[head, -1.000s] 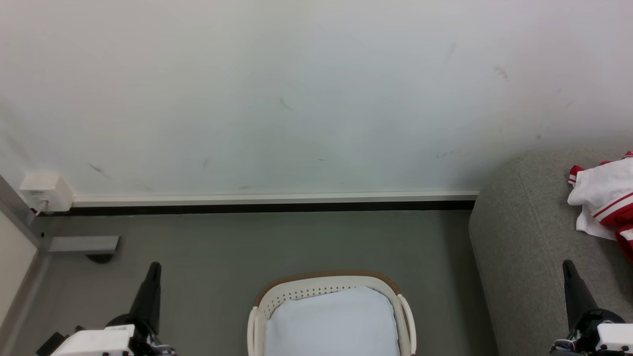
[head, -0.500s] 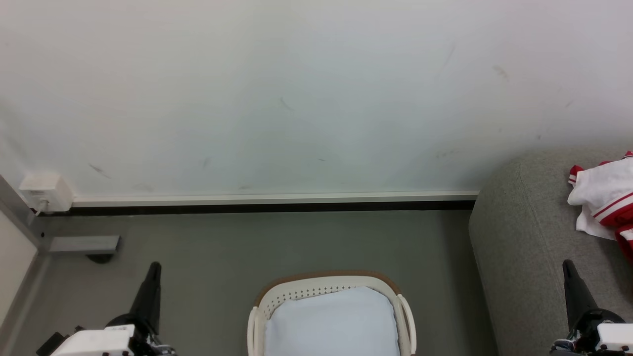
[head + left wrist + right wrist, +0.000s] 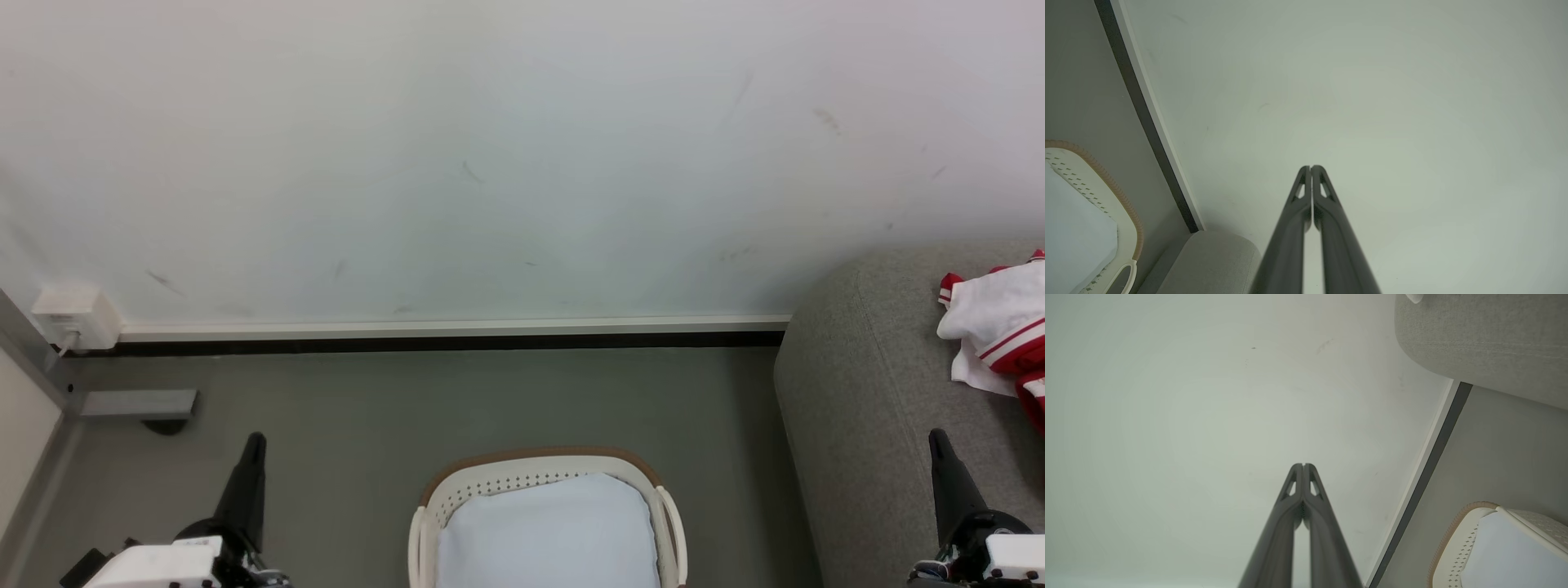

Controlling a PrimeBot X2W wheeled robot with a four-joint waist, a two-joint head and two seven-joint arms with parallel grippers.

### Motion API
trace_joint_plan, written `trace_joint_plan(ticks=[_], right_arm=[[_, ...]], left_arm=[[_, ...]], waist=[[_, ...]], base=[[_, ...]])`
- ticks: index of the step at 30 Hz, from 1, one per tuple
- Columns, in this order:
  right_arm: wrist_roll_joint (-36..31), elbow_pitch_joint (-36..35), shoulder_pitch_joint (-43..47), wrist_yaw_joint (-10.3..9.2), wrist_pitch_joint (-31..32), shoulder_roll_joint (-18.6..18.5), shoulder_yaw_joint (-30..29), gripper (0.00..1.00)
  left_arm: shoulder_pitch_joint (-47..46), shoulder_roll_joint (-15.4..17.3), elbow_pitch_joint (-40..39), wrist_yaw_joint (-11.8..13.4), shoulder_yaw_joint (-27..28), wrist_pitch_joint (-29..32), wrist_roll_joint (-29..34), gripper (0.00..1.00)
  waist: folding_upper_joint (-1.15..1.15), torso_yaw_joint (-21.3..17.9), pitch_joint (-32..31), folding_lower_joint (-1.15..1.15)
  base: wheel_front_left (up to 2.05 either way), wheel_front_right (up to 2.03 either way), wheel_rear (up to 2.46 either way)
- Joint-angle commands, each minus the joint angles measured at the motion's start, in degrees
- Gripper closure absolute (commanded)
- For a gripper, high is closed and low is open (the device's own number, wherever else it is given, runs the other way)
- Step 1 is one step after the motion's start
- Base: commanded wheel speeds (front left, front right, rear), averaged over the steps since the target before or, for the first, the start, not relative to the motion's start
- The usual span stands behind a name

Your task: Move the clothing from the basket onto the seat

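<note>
The red-and-white clothing [image 3: 1000, 327] lies crumpled on the grey sofa seat [image 3: 865, 384] at the right edge of the head view. The cream basket [image 3: 539, 478] with its brown rim stands on the floor at bottom centre, holding just the pale white-blue liner [image 3: 547, 531]. My left gripper [image 3: 255, 441] points up at lower left, shut and holding nothing. Over the sofa's front, at lower right, my right gripper [image 3: 936, 437] is likewise shut with nothing in it. In the wrist views each pair of fingers [image 3: 1310, 168] [image 3: 1303, 465] is pressed together against the pale wall.
A pale wall with a white-and-black baseboard [image 3: 449, 335] runs behind the basket. A white socket box [image 3: 73, 314] and a grey bracket [image 3: 139, 403] sit at the left corner. Grey floor [image 3: 490, 400] lies between basket and wall.
</note>
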Motion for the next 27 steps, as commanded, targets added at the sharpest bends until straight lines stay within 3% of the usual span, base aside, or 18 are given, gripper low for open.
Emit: trace_joint_plan(ticks=[1, 27], right_arm=[[-0.01, -0.25, -0.24, -0.12, 0.26, 0.01, -0.2, 1.0], [-0.02, -0.25, -0.23, -0.12, 0.26, 0.0, -0.19, 1.0]], left_arm=[[-0.37, 0.4, -0.22, -0.12, 0.05, 0.31, -0.66, 1.0], [-0.37, 0.41, -0.22, -0.12, 0.05, 0.31, -0.67, 1.0]], waist=[[0.0, 0.0, 0.0, 0.0], [0.0, 0.0, 0.0, 0.0]], base=[[0.0, 0.0, 0.0], [0.0, 0.0, 0.0]])
